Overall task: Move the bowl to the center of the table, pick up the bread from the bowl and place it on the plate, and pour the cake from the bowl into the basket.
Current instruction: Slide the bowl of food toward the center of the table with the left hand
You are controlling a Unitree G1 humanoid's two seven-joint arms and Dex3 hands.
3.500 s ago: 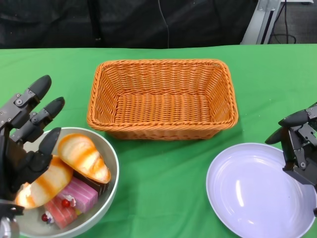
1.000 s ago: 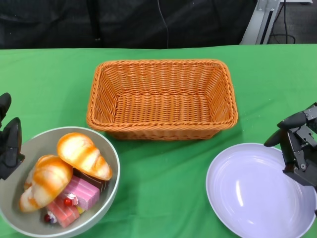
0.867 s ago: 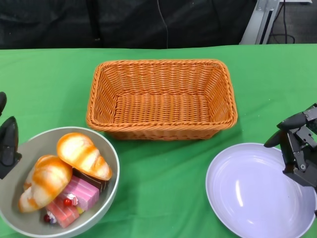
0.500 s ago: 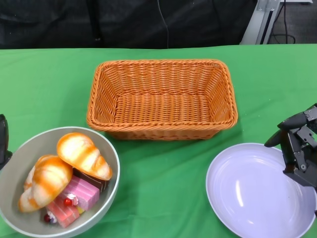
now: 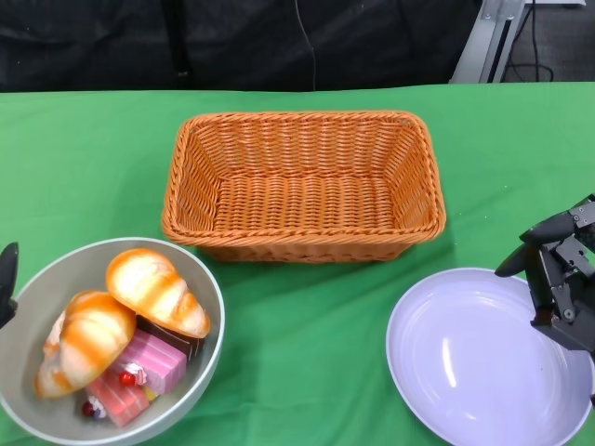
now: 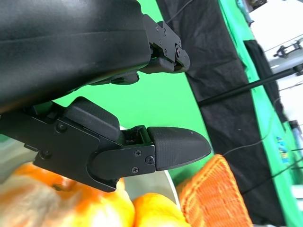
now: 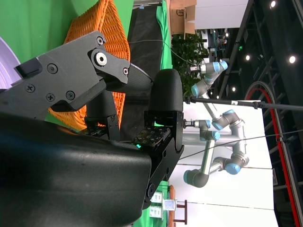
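At the lower left edge of the head view, only a black tip of the left hand [image 5: 7, 279] shows, just beside the rim of the grey bowl [image 5: 209, 288] and apart from it; its wrist view shows fingers [image 6: 177, 146] stretched out with nothing between them, bread blurred just beneath. Two orange-striped bread rolls [image 5: 153, 291] lie in the bowl on top of pink cake pieces [image 5: 139, 372], the whole bowl sitting at the near left corner of the worktop [image 5: 307, 325]. Over on the right, the right hand [image 5: 558, 274] hangs above the far edge of the white plate [image 5: 465, 372], fingers bent and nearly closed, holding nothing. Between and behind them stands the orange wicker basket [image 5: 302, 242], well apart from both hands. Green cloth covers the worktop; a black curtain hangs behind it, with a metal frame at the far right. From the right wrist view, other robot arms [image 7: 222, 120] stand in a bright hall beyond.
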